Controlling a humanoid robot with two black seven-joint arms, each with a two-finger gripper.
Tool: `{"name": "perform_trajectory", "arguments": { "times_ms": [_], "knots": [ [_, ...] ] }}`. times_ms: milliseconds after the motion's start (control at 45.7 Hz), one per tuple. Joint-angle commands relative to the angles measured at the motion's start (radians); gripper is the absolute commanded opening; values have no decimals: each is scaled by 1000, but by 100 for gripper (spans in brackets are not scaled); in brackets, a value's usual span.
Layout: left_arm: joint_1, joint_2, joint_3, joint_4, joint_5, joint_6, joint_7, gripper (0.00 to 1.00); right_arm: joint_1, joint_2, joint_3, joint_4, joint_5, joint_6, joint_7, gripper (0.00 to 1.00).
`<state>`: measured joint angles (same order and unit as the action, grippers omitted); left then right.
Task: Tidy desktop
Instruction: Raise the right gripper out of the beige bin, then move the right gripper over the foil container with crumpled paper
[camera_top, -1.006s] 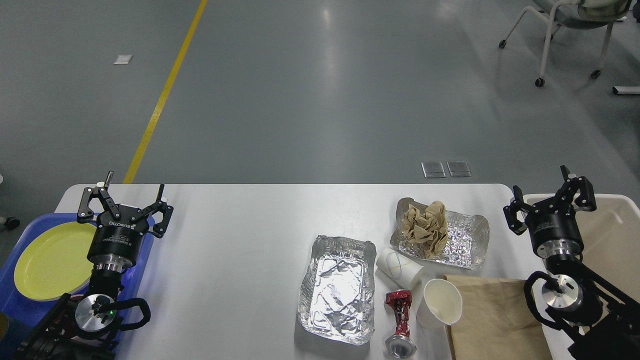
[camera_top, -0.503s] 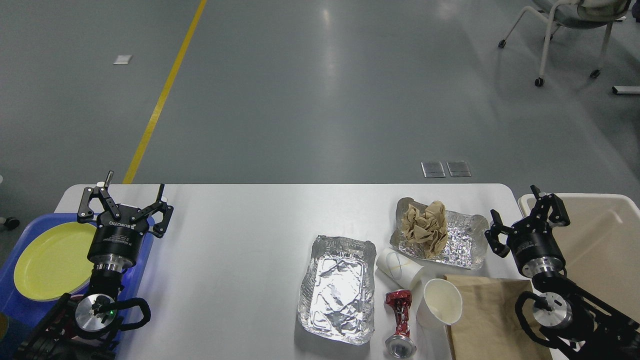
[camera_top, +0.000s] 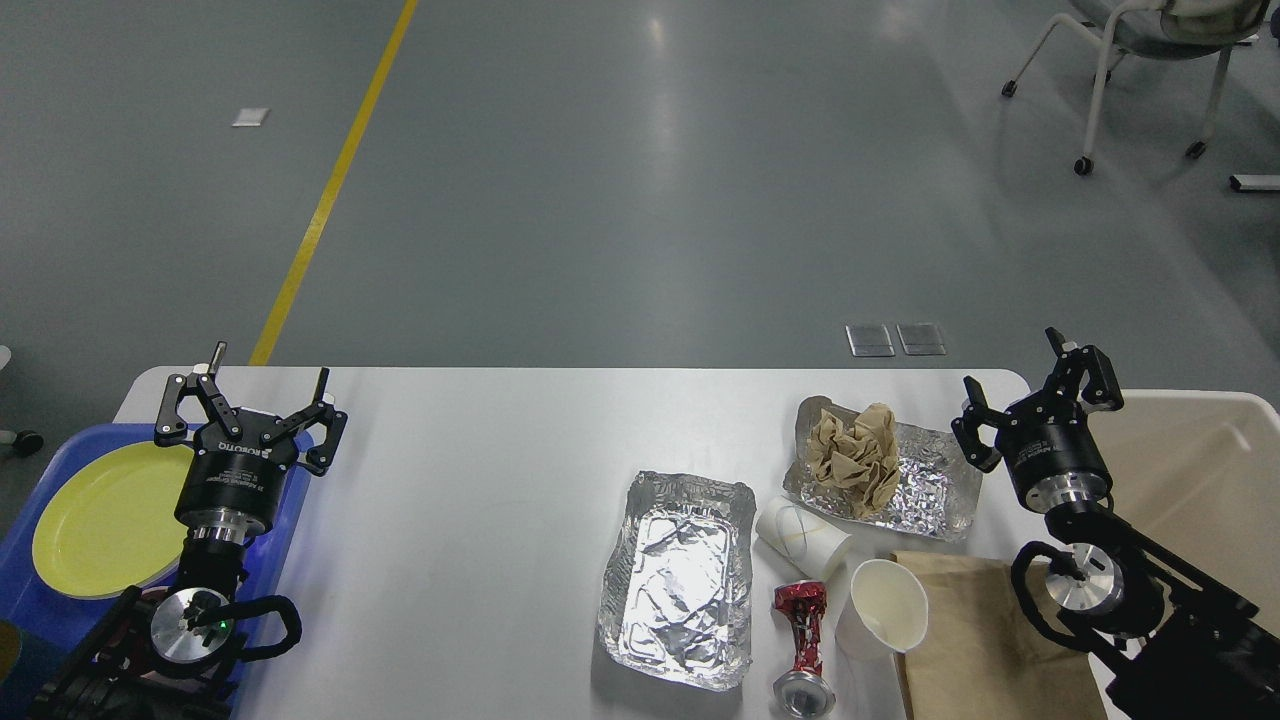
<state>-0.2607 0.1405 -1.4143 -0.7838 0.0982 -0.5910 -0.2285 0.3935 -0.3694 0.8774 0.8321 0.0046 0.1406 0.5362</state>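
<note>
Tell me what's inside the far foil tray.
A crumpled wad of brown paper sits in the left part of the far foil tray; the right part is bare foil. Anything beneath the paper is hidden.

The only readable text is the white brand name "ROBOTIQ", printed across the black body of the left gripper, just below its fingers; a smaller white line sits under it, too fine to make out. The right gripper carries a similar white mark on its body, but it is too small and angled to read. The crushed red can has printing that cannot be read.
</note>
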Motion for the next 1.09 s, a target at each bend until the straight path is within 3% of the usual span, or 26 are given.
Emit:
{"name": "perform_trajectory", "arguments": {
  "times_ms": [0,219,328,459,700,810,919,963,1028,1072],
  "knots": [
    [0,-1,0,0,0,0,0,96,-5,-9,-32,18,0,28,14,100],
    [0,-1,0,0,0,0,0,96,103,-197,-210,15,-1,116,16,100],
    [0,1,0,0,0,0,0,96,264,-250,-460,10,-1,125,16,100],
    [0,-1,0,0,0,0,0,96,552,-307,-892,15,0,126,14,100],
    [0,1,0,0,0,0,0,96,1105,-217,-1664,38,2,206,11,100],
    [0,1,0,0,0,-1,0,96,1329,-122,-1929,111,2,331,8,100],
    [0,-1,0,0,0,-1,0,96,1479,-42,-2052,165,-6,483,-1,100],
    [0,1,0,0,0,0,0,96,1548,15,-2098,189,-9,540,-15,100],
    [0,-1,0,0,0,0,0,96,1673,105,-2155,283,-9,600,-119,100],
    [0,-1,0,0,0,0,0,96,1722,141,-2157,347,-3,602,-214,100]
  ]
}}
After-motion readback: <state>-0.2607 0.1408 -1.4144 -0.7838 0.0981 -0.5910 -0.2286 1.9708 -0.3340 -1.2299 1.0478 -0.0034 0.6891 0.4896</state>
